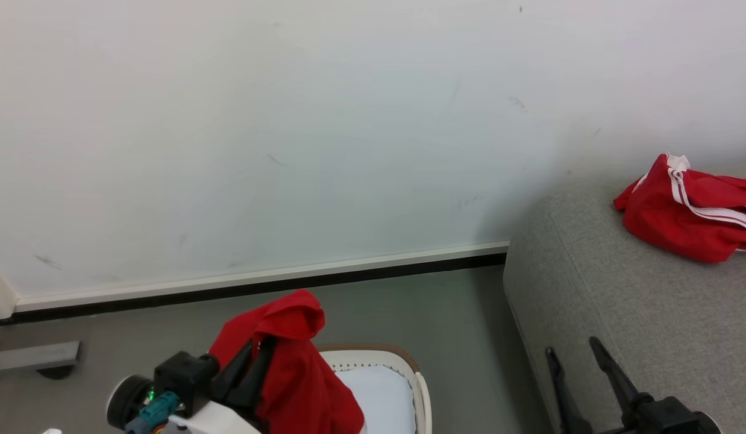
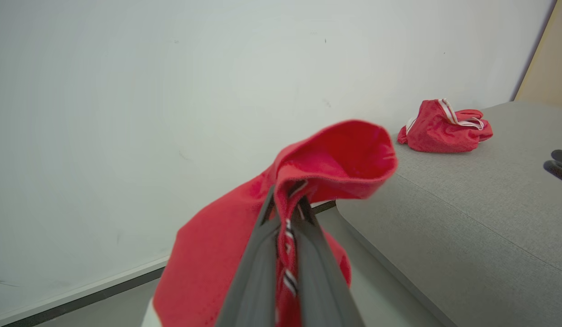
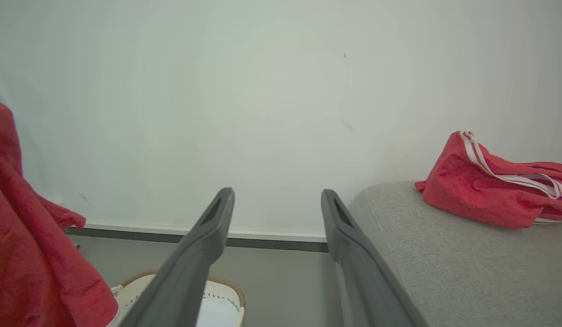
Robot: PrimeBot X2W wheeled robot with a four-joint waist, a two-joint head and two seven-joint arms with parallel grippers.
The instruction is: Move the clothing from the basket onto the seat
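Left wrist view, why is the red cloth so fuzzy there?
In the left wrist view the held garment hangs close to the lens, so it blurs; the crumpled garment on the sofa looks sharper. The head view shows the held one crisply.

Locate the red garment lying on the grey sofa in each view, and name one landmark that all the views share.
Head view: the striped garment is at the right edge, on the sofa, near the wall.
Left wrist view: upper right, on the sofa's far end.
Right wrist view: right side, on the sofa top.
Shared landmark: the sofa's rounded corner, next to the dark skirting at the wall's foot.
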